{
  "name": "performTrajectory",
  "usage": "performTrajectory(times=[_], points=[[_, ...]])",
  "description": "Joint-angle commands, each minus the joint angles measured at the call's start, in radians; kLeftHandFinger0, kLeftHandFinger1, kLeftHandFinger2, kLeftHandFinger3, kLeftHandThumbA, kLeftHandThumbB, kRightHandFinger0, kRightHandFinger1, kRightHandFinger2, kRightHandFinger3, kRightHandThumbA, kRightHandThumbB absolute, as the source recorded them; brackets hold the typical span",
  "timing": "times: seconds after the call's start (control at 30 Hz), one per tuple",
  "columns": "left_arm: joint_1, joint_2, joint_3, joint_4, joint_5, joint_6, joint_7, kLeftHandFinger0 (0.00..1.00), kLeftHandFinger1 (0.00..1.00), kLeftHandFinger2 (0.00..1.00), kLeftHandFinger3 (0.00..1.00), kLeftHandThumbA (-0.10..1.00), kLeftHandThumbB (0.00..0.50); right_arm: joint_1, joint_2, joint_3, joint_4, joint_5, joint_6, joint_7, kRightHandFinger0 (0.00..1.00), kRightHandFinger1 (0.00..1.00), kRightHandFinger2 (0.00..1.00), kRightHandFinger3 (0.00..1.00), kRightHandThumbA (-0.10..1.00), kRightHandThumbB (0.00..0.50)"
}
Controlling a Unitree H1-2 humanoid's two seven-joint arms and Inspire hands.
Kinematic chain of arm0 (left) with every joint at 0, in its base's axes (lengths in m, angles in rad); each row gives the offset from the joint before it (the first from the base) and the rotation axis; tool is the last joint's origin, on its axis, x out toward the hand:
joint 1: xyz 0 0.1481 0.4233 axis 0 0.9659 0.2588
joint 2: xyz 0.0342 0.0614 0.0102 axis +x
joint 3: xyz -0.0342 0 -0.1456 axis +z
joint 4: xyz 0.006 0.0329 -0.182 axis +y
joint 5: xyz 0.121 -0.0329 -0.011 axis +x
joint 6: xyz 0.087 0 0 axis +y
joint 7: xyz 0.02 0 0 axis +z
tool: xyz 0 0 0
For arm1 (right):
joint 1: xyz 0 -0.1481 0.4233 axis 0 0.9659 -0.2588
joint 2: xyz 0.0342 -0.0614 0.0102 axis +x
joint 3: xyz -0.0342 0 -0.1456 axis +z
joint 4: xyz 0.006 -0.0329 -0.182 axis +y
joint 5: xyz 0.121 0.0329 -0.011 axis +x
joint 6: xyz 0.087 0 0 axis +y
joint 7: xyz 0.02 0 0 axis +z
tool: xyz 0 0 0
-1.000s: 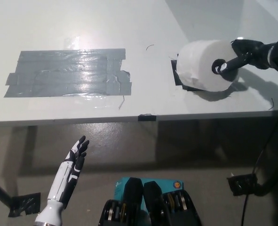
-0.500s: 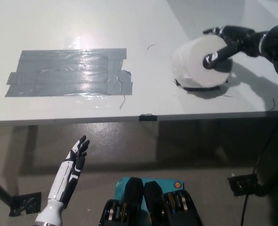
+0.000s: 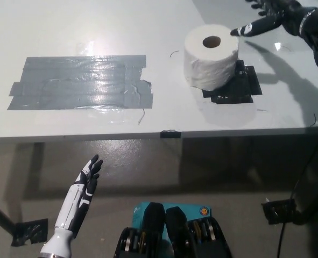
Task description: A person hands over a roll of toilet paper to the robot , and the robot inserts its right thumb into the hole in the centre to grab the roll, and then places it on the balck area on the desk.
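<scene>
Toilet paper roll (image 3: 211, 57) stands upright, core hole up, partly on the black patch (image 3: 235, 86), just below-left of the empty, spread right hand (image 3: 267, 17). Judged light, soft; core is best hold.

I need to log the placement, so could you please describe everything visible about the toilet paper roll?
The toilet paper roll is white, soft-looking paper wound around a core whose round hole faces up. It stands upright on the desk, resting on the left part of the black patch and overhanging its left edge. Nothing holds it: the black right hand is open just beyond its upper right, apparently clear.
</scene>
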Motion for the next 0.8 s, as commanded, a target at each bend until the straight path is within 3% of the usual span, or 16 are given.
performTrajectory(times=[0.0, 0.07, 0.13, 0.27, 0.37, 0.47, 0.5, 0.57, 0.7, 0.77], points=[[-0.017, 0.008, -0.004, -0.021, 0.006, -0.012, 0.0, 1.0, 1.0, 1.0, 1.0, 1.0, 0.203, -0.094, -0.021, -0.017, -0.006, 0.014, -0.045, -0.028, 1.0, 1.0, 1.0, 1.0, 0.86, 0.407], [-0.021, 0.007, -0.003, -0.02, 0.004, -0.011, 0.001, 1.0, 1.0, 1.0, 1.0, 1.0, 0.2, -0.099, -0.028, -0.023, -0.012, 0.022, -0.041, -0.021, 1.0, 1.0, 1.0, 1.0, 0.89, 0.418], [-0.026, 0.007, -0.002, -0.018, 0.002, -0.011, -0.001, 1.0, 1.0, 1.0, 1.0, 1.0, 0.196, -0.079, -0.051, -0.047, -0.114, 0.049, -0.018, 0.009, 1.0, 1.0, 1.0, 1.0, 0.97, 0.462], [-0.074, 0.012, 0.009, -0.024, 0.003, 0.018, 0.003, 1.0, 1.0, 1.0, 1.0, 1.0, 0.19, -0.03, -0.086, -0.117, -0.393, 0.081, -0.031, -0.017, 1.0, 1.0, 1.0, 1.0, 1.0, 0.423], [-0.11, 0.014, 0.015, -0.011, -0.007, 0.016, 0.004, 1.0, 1.0, 1.0, 1.0, 1.0, 0.179, 0.021, -0.095, -0.169, -0.64, 0.112, 0.009, -0.017, 1.0, 1.0, 1.0, 1.0, 1.0, 0.434], [-0.147, 0.014, 0.021, 0.001, -0.031, 0.021, -0.004, 1.0, 1.0, 1.0, 1.0, 1.0, 0.178, 0.091, -0.094, -0.224, -0.933, 0.138, 0.056, -0.025, 1.0, 1.0, 1.0, 1.0, 1.0, 0.402], [-0.155, 0.012, 0.021, 0.005, -0.04, 0.017, -0.007, 1.0, 1.0, 1.0, 1.0, 1.0, 0.18, 0.123, -0.084, -0.25, -1.03, 0.161, 0.085, -0.027, 1.0, 1.0, 1.0, 1.0, 1.0, 0.419], [-0.17, 0.017, 0.018, 0.008, -0.023, 0.007, -0.003, 1.0, 1.0, 1.0, 1.0, 1.0, 0.154, 0.216, -0.054, -0.3, -1.227, 0.221, 0.117, -0.042, 1.0, 1.0, 1.0, 1.0, 0.99, 0.388], [-0.185, 0.017, 0.018, 0.0, -0.004, 0.023, 0.007, 1.0, 1.0, 1.0, 1.0, 1.0, 0.175, 0.402, -0.005, -0.35, -1.46, 0.269, 0.097, -0.091, 1.0, 1.0, 1.0, 1.0, 0.98, 0.346], [-0.189, 0.019, 0.019, -0.002, -0.004, 0.02, 0.007, 1.0, 1.0, 1.0, 1.0, 1.0, 0.159, 0.492, 0.038, -0.371, -1.554, 0.323, 0.1, -0.117, 1.0, 1.0, 1.0, 1.0, 0.93, 0.334]])
